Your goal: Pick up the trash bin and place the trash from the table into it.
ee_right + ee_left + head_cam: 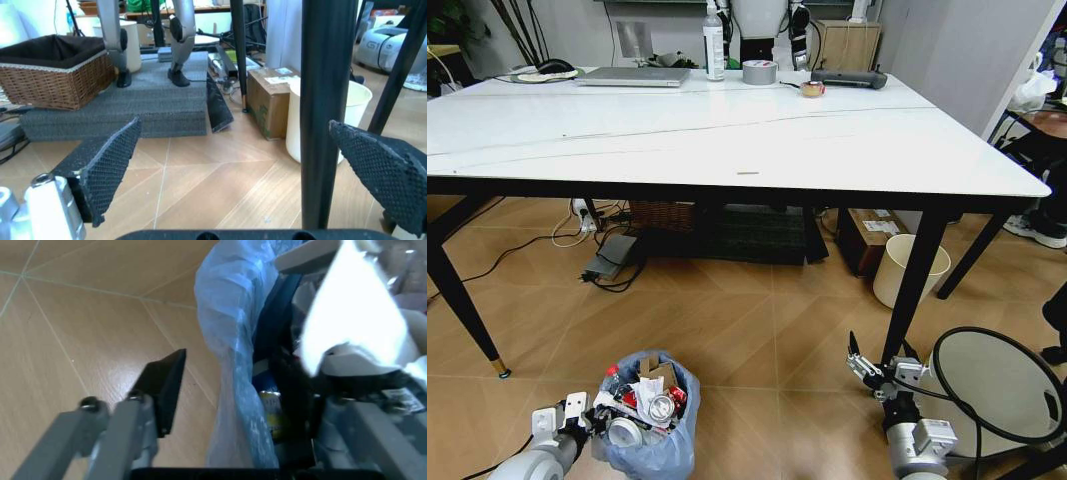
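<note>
On the wooden floor at the lower left of the head view, the left gripper (587, 418) sits at the rim of the trash bin (649, 420). In the left wrist view one black finger (164, 385) stands outside the blue bag while the other side of the gripper lies within, against the bin wall, so the jaws straddle the rim; whether they actually press on it cannot be told. The bin stands on the floor in front of the table (727, 140), packed with trash (649, 398): a crushed can, torn cardboard, white papers and red wrappers.

The table top is white, and along its far edge lie a laptop (633, 76), a bottle (715, 45) and a tape roll (759, 71).

Further right, the right gripper (859, 362) hangs low beside a black table leg (914, 280), its mesh-faced fingers (110, 160) spread wide apart and holding nothing. A cream bin (899, 268) stands on the floor just behind that leg.
</note>
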### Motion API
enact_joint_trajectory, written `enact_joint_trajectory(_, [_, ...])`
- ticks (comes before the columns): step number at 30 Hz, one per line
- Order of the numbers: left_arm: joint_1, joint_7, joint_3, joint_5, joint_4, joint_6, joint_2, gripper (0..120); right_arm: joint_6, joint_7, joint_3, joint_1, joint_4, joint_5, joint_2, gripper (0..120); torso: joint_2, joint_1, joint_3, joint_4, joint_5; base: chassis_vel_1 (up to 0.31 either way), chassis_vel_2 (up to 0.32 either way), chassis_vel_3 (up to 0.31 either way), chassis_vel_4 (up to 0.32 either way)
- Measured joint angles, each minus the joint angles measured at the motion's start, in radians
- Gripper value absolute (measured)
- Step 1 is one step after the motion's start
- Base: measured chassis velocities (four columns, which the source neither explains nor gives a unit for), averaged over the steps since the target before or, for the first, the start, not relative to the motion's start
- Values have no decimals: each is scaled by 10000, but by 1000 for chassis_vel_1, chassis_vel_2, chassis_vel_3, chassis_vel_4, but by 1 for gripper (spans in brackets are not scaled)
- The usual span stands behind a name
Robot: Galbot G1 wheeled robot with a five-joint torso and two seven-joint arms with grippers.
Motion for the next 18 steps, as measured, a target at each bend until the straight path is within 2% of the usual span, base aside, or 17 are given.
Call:
enact_joint_trajectory(5, [361, -147, -137, -50, -584, -17, -3, 77, 3, 0, -13, -4, 0, -1, -7, 100, 1, 0, 0, 0, 2, 0, 0, 0, 0])
enact_joint_trajectory(7, [396, -172, -148, -62, -642, -18, -3, 79, 2, 0, -15, -3, 0, -1, -8, 100, 1, 0, 0, 0, 2, 0, 0, 0, 0])
enact_joint_trajectory(11, [688, -423, -262, -102, -1117, -52, -22, 98, 2, 5, -40, 22, 2, 0, -13, 100, 2, 0, 0, 0, 3, 0, 0, 0, 0])
enact_joint_trajectory(18, [1039, -794, -324, -129, -1678, -98, -87, 100, 2, 11, -37, 24, 8, 17, -29, 100, 2, 0, 0, 0, 3, 0, 0, 0, 0])
